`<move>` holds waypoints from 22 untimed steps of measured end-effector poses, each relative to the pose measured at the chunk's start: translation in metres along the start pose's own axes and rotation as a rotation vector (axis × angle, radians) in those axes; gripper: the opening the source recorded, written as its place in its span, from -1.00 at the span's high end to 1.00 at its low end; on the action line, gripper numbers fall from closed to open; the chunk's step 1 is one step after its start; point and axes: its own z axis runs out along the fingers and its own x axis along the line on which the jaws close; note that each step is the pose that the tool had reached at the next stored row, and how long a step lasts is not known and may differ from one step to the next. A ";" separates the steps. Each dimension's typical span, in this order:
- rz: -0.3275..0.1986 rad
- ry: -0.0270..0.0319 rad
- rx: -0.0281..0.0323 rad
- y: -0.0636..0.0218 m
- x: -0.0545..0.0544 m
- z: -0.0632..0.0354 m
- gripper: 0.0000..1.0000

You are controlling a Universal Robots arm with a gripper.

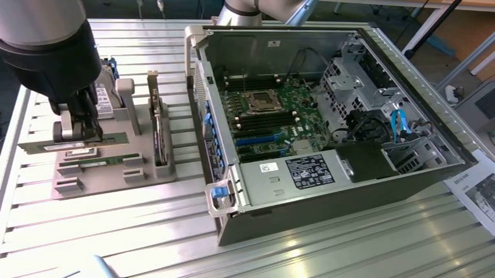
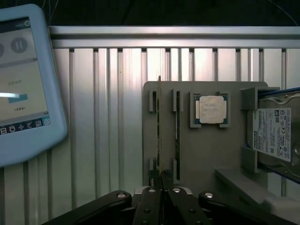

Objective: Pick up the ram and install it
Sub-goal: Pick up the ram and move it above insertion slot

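- The gripper (image 1: 80, 136) (image 2: 162, 180) is raised above the grey holder (image 1: 108, 182) (image 2: 206, 154), its fingers drawn together so that only a thin slit is left, closed on the edge of the ram (image 1: 116, 139) (image 2: 158, 122)
- The ram hangs lengthwise above the slots of the holder, its upper long edge in between the fingers
- A second green stick (image 1: 101, 160) (image 2: 177, 136) stands in a slot of the holder below, clear of the gripper
- In the wrist view the same holder carries a square silver processor (image 2: 210, 109) in a frame and a hard drive (image 2: 274, 136) at its far side
- A dark expansion card (image 1: 159, 139) stands upright at the holder's edge, towards the exterior view's right
- The holder rests on a slatted aluminium counter (image 1: 116, 231) (image 2: 108, 117)
- The open computer case (image 1: 270, 40) lies to the exterior view's right, its motherboard (image 1: 270, 116) exposed, well apart from the ram
- A light-blue tablet (image 2: 23, 84) lies on the counter
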 end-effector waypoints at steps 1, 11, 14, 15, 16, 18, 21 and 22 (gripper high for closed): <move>0.000 0.0000 0.0000 0.0001 0.000 -0.0023 0.76; 0.000 0.0000 -0.0001 0.0010 -0.001 -0.0323 0.76; 0.000 -0.0001 0.0001 0.0012 -0.001 -0.0386 0.76; 0.000 0.0001 -0.0001 0.0013 -0.001 -0.0409 0.76; 0.000 0.0000 -0.0001 0.0013 -0.001 -0.0426 0.76; 0.000 -0.0001 0.0001 0.0014 -0.001 -0.0457 0.76; 0.000 -0.0002 0.0002 0.0015 -0.001 -0.0469 0.76; 0.000 -0.0001 0.0001 0.0014 -0.001 -0.0470 0.76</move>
